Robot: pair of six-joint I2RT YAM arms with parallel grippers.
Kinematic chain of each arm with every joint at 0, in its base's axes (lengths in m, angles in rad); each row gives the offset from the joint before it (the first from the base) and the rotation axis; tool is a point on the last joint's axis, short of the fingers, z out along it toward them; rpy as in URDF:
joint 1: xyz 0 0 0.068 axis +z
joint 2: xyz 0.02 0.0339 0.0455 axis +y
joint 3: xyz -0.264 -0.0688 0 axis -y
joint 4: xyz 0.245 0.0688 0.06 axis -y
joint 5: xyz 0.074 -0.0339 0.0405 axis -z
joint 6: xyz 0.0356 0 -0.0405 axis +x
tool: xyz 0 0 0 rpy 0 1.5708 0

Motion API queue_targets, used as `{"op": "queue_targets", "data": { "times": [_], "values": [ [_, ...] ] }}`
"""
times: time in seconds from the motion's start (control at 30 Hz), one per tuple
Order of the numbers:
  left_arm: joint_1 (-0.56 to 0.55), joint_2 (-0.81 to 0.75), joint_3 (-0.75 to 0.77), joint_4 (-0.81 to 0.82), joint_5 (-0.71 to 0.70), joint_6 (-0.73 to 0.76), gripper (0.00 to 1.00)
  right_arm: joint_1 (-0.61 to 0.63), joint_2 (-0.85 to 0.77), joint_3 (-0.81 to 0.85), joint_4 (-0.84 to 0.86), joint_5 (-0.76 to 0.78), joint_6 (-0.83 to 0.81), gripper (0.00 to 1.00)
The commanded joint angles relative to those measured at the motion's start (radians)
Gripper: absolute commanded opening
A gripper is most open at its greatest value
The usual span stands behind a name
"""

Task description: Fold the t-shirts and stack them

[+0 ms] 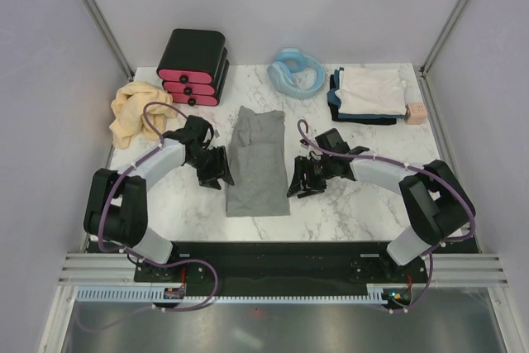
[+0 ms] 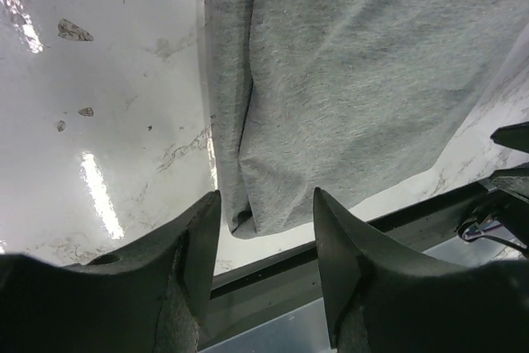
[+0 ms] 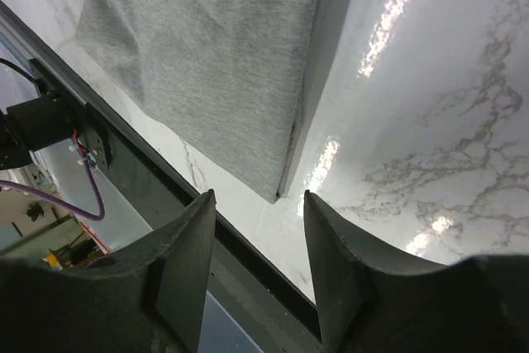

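Grey and folded into a long strip, the large t-shirt lies flat on the middle of the white marbled table, its lower edge close to the near side. The left fingers hang just beside its near-left corner, spread apart and gripping nothing. The right fingers stand likewise parted and bare by the near-right corner. Farther back on the left lies a crumpled tan-yellow t-shirt. Along the far edge stand a black box with pink drawers and a coiled light-blue hose. At the far right, a whitish t-shirt tops folded dark t-shirts, with a small pink block just beside them.
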Motion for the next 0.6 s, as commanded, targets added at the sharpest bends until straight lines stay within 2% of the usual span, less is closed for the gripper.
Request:
{"op": "queue_targets", "data": {
  "times": [0.0,0.4,0.57],
  "values": [
    [0.003,-0.035,-0.042,0.054,0.033,-0.033,0.56,0.006,-0.001,-0.03,0.163,-0.074,0.048,0.55],
    [0.005,-0.098,-0.18,0.068,0.071,-0.029,0.58,0.02,-0.019,-0.182,0.291,-0.114,0.117,0.56],
    [0.003,-0.096,-0.18,0.077,0.111,-0.052,0.58,0.026,-0.016,-0.22,0.376,-0.113,0.15,0.57]
  ]
}}
